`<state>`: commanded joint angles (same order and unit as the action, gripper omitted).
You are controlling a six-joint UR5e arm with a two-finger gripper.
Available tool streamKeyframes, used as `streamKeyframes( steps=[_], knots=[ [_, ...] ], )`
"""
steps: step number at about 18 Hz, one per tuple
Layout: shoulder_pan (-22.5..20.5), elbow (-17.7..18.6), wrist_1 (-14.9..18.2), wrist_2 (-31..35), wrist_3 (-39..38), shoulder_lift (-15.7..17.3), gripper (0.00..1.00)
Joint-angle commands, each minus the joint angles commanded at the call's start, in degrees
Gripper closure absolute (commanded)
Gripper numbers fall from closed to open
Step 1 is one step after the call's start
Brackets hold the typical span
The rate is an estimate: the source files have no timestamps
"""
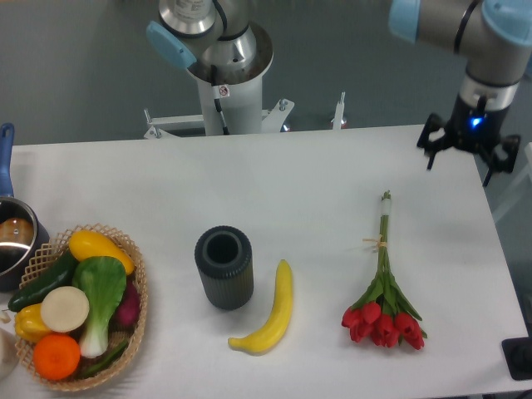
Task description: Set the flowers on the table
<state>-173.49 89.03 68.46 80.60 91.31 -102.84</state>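
The flowers (382,291) lie flat on the white table (283,191) at the right, red buds toward the front edge and thin green stems pointing to the back. My gripper (470,158) hangs above the table's back right corner, well clear of the bunch and higher than it. Its fingers are spread open with nothing between them.
A dark ribbed cylinder vase (224,268) stands mid-table with a banana (274,312) to its right. A wicker basket (125,249) of vegetables and fruit sits at the front left, a pot (12,241) behind it. The arm's base (224,75) rises behind the table.
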Motion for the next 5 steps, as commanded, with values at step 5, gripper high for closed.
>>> streamKeyframes(
  steps=[5],
  knots=[
    [-2.03, 0.53, 0.18, -2.46, 0.01, 1.15, 0.0]
  ],
)
